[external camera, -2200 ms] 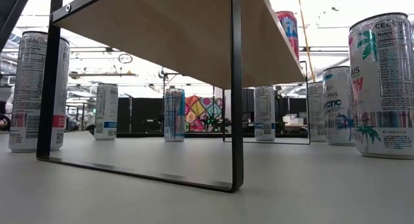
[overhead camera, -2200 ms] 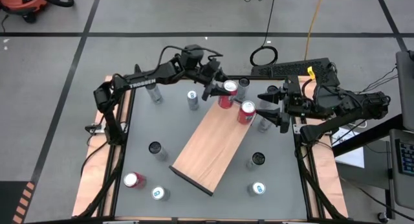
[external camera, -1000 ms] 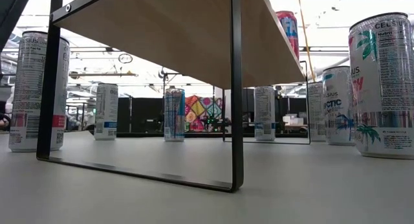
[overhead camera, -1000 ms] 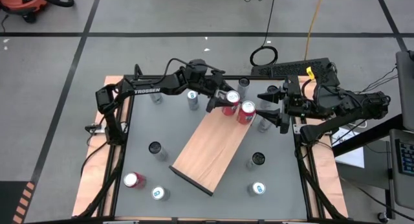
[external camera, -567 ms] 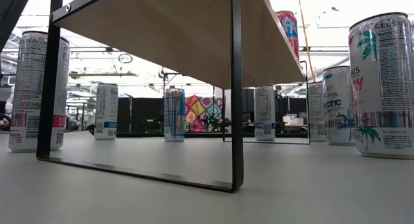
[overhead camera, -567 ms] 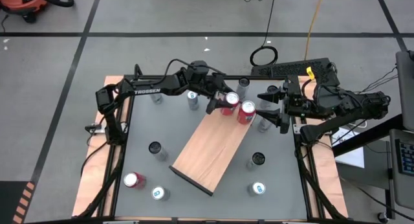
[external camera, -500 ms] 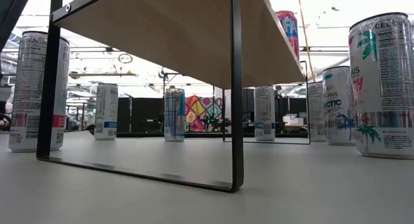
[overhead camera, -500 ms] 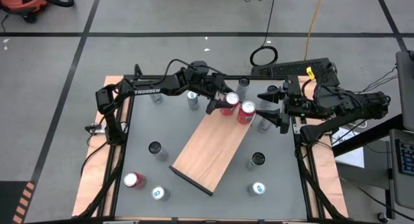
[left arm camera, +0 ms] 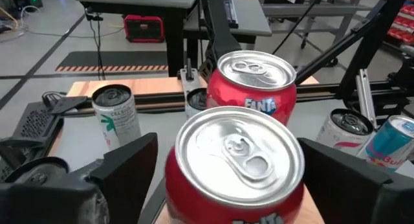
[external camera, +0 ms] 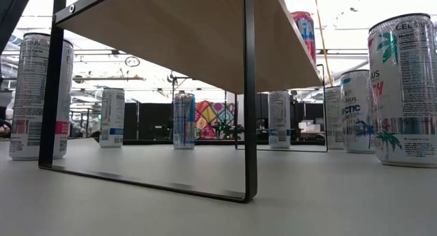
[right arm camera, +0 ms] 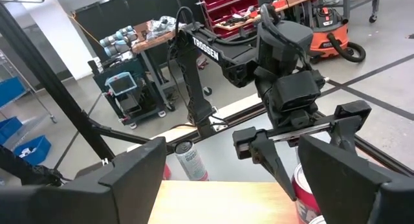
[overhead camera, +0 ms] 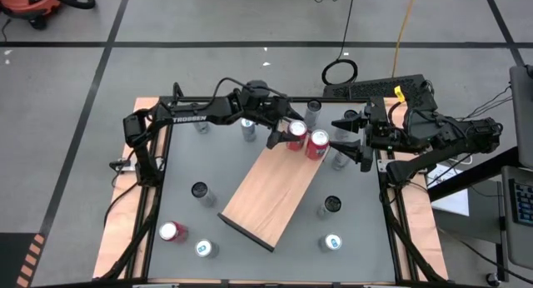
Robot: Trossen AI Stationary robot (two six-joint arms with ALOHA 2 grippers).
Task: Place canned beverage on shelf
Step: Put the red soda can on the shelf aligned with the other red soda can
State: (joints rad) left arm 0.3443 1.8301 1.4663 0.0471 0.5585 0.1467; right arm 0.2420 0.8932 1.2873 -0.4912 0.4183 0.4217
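Now the left gripper (overhead camera: 284, 130) reaches over the far end of the shelf (overhead camera: 271, 191), fingers spread around a red can (left arm camera: 235, 163) standing there, wider than a second ago. Beside the shelf, the right gripper (overhead camera: 351, 136) waits, fingers apart. The low view hides this can.

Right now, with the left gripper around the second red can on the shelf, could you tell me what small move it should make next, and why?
Probably a straight retreat of the left gripper. Its fingers stand apart from the red can, which sits upright on the shelf beside another red can, so this placement looks done.
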